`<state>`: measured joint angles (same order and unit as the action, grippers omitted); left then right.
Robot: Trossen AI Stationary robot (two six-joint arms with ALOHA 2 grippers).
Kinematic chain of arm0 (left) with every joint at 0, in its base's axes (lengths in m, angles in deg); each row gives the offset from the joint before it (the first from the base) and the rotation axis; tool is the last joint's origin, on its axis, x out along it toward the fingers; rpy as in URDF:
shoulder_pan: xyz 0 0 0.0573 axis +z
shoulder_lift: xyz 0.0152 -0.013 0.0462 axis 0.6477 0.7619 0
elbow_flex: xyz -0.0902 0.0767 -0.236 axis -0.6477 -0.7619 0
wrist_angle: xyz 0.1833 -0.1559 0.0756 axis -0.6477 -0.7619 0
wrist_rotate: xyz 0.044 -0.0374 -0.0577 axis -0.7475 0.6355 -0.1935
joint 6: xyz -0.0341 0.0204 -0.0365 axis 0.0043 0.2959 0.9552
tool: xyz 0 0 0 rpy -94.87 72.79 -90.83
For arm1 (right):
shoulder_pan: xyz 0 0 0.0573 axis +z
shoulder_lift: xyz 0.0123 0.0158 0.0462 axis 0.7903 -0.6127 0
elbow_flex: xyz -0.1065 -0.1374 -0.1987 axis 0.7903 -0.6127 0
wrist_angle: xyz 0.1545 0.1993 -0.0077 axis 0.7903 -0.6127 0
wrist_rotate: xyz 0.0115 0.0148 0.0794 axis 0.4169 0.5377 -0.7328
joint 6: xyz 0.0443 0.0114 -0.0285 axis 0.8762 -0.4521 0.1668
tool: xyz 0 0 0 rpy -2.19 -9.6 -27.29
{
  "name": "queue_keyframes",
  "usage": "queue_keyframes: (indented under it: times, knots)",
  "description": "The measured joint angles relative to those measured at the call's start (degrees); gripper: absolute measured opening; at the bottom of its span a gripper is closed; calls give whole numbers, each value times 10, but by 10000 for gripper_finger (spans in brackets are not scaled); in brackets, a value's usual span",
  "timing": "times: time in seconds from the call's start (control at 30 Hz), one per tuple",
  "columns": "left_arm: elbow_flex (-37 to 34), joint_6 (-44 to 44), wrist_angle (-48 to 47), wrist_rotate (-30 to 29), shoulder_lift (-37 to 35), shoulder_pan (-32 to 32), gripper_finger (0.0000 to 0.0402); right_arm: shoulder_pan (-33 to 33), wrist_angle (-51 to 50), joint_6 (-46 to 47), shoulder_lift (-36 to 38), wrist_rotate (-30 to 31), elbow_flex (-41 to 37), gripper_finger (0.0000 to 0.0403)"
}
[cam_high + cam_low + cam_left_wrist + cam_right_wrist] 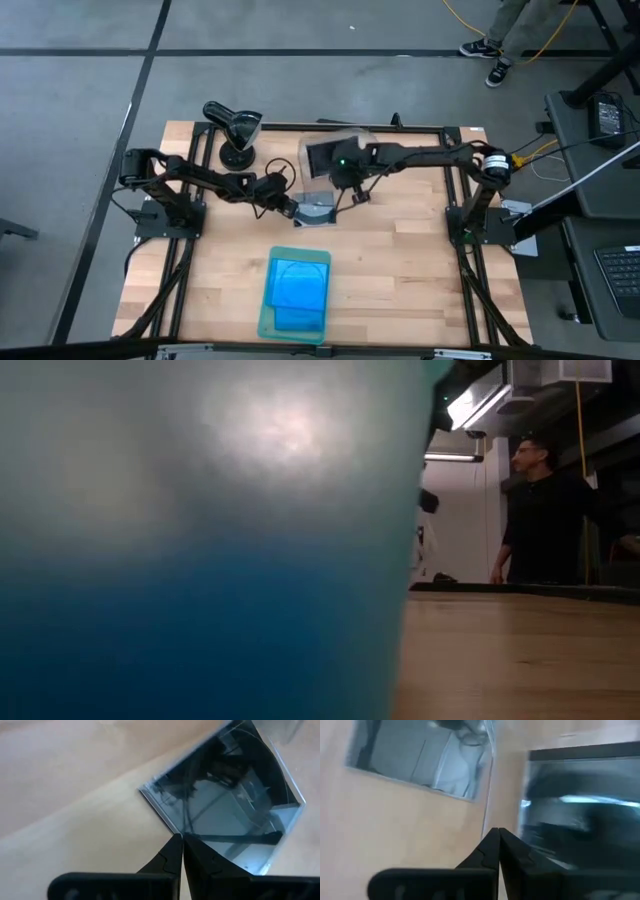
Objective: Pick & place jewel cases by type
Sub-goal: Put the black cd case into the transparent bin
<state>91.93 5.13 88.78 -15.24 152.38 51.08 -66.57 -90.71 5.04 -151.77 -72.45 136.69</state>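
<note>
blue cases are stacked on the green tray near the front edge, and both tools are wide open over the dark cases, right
Not quite: both tools are shut. The left tool and right tool show fingers pressed together in the wrist views. The blue cases do sit on the green tray.

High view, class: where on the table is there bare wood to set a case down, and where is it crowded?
Free: wood right of the green tray, and left of it. Crowded: the far middle, where the left gripper and right gripper, both shut, meet over a dark jewel case by the clear bin.
</note>
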Motion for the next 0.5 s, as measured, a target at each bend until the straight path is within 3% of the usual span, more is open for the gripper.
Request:
queue_keyframes:
  times: [0.27, 0.5]
  knots:
    - [0, 31, 0, -31, 0, -36, 8, -23, -9, 12, 0, -7, 16, 12]
    - [0, 42, 0, -61, 0, -56, 8, -1, -17, 29, 8, -15, 15, 12]
